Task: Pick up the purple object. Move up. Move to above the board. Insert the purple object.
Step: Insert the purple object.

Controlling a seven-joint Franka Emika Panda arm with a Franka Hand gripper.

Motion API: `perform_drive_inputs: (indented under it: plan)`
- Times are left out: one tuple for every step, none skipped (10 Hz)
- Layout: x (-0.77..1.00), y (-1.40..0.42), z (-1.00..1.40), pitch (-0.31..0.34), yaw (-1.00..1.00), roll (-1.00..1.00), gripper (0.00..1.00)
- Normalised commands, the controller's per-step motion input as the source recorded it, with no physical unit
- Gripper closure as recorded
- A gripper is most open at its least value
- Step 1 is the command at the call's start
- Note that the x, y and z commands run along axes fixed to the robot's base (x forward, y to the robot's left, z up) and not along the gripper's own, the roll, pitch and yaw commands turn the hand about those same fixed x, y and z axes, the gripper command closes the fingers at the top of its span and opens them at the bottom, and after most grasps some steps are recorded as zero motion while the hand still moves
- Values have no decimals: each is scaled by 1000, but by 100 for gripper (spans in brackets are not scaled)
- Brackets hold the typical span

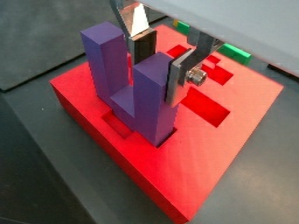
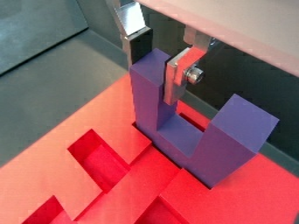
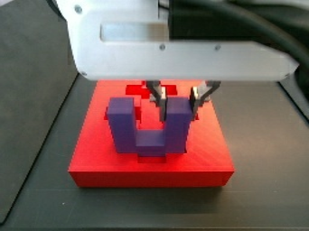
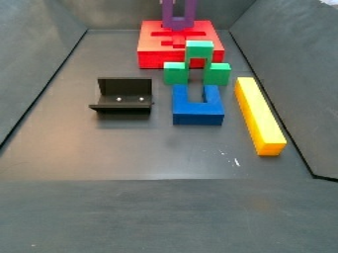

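The purple object (image 1: pixel 131 83) is a U-shaped block standing upright with its base sunk into a recess of the red board (image 1: pixel 233 140). Both wrist views show the gripper (image 1: pixel 155 68) over one prong. Its silver fingers (image 2: pixel 177 77) lie against that prong's two sides, so it is shut on it. The second prong (image 2: pixel 239 131) stands free beside it. In a side view the purple object (image 3: pixel 151 122) rises near the board's front edge, under the white gripper body (image 3: pixel 182 45). The gripper itself is cut off in the side view that shows the purple object (image 4: pixel 179 12) at the far end.
Near the board (image 4: pixel 152 44) stand green blocks (image 4: pixel 199 61), a blue U-shaped block (image 4: pixel 199 104) and a long yellow bar (image 4: pixel 258 114). The dark fixture (image 4: pixel 122 96) sits on the grey floor. Open cut-outs (image 2: pixel 100 157) lie beside the seated block.
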Motion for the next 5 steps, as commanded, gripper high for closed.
perform_drive_inputs:
  plan:
    - [0,0,-589,-87,0,60,100]
    - [0,-23,-560,-60,0,87,100]
    - [0,-46,-394,-10,0,103,100]
    - [0,0,0,0,0,4,100]
    - [0,0,0,0,0,16,100]
